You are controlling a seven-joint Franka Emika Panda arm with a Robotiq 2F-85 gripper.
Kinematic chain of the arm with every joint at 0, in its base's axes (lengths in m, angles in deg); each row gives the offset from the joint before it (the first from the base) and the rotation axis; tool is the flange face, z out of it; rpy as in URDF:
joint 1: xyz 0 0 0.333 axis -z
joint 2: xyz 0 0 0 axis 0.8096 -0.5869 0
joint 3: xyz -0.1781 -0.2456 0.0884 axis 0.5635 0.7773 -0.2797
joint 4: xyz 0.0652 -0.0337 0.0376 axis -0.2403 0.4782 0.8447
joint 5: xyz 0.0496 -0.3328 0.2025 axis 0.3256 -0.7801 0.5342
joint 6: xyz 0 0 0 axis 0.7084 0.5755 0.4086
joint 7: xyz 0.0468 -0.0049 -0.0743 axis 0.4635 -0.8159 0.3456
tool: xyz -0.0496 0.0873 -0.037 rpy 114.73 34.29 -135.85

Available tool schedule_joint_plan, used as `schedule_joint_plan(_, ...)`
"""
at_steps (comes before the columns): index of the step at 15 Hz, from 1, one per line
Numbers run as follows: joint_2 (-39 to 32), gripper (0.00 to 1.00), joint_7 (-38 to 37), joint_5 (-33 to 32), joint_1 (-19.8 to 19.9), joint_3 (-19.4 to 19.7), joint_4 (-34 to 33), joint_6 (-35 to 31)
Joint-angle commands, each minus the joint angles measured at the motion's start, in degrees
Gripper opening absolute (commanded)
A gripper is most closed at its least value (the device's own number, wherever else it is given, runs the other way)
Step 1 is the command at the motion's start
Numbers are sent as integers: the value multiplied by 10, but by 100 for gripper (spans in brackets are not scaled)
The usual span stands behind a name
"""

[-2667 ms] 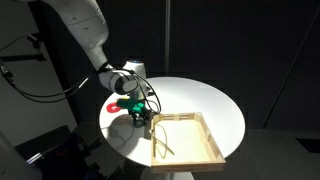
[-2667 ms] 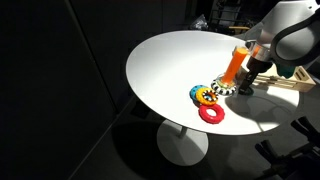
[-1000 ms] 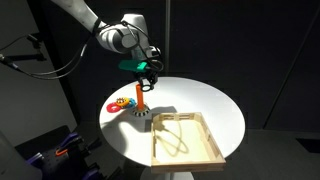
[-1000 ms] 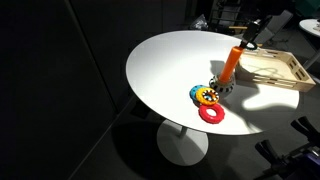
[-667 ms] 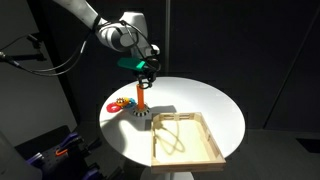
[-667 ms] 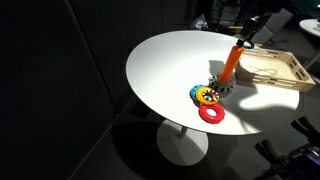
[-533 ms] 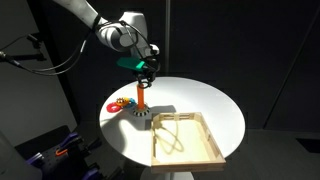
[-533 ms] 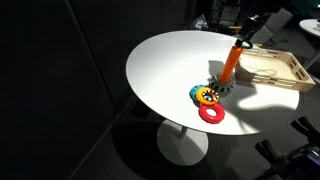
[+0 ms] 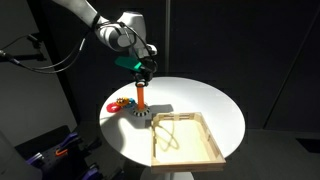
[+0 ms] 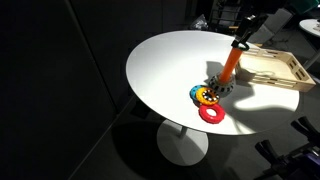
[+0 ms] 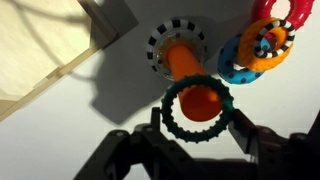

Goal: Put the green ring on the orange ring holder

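Wrist view: green ring (image 11: 169,112) flat over upright peg (image 11: 182,58).

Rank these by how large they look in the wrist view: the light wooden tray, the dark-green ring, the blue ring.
1. light wooden tray, though cropped by the frame
2. dark-green ring, enlarged by nearness to the camera
3. blue ring
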Motion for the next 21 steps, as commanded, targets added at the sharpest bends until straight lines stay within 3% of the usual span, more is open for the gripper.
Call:
schedule_joint_plan(1, -9, 44, -4, -5, -5, 3, -24, 30)
schedule_joint_plan(11, -49, 44, -33, -44, -13, 7, -64, 30)
schedule_joint_plan(17, -75, 44, -60, -84, -20, 10, -107, 88)
schedule_joint_plan(18, -76, 92, -60, -85, -20, 10, -113, 102)
schedule_joint_plan(21, -76, 100, -54, -80, -17, 7, -127, 148)
